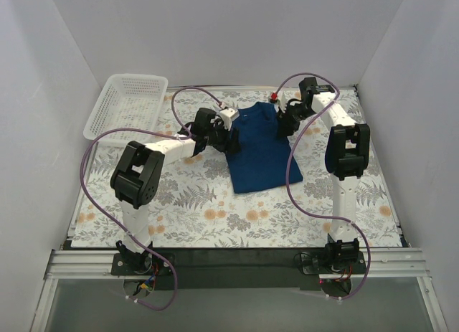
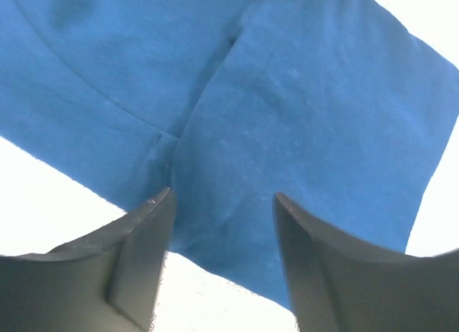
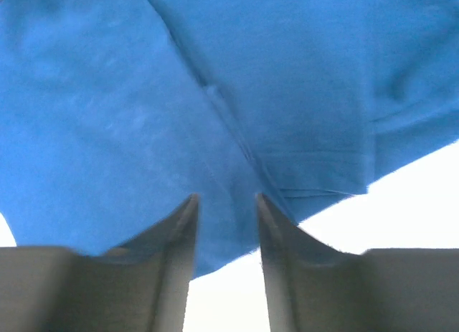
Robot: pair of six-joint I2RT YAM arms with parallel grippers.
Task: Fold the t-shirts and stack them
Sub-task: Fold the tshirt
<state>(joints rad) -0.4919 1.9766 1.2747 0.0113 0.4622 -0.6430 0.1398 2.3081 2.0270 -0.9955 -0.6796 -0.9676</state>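
Note:
The dark navy-blue t-shirt (image 1: 262, 149) lies flat on the flowered table cover, collar toward the back wall; its pale print does not show. My left gripper (image 1: 231, 141) is at the shirt's left edge near the sleeve, jaws open. In the left wrist view the shirt (image 2: 287, 95) fills the frame and its edge lies between my open fingertips (image 2: 224, 197). My right gripper (image 1: 285, 125) is at the shirt's right edge near the other sleeve. In the right wrist view the blue cloth (image 3: 107, 95) runs between the jaws (image 3: 226, 197), which stand apart with a narrower gap.
A white plastic mesh basket (image 1: 129, 106) stands at the back left, tilted against the wall. A small red part (image 1: 275, 97) sits on my right gripper's wrist. White walls close in the left, back and right sides. Purple cables loop over both arms.

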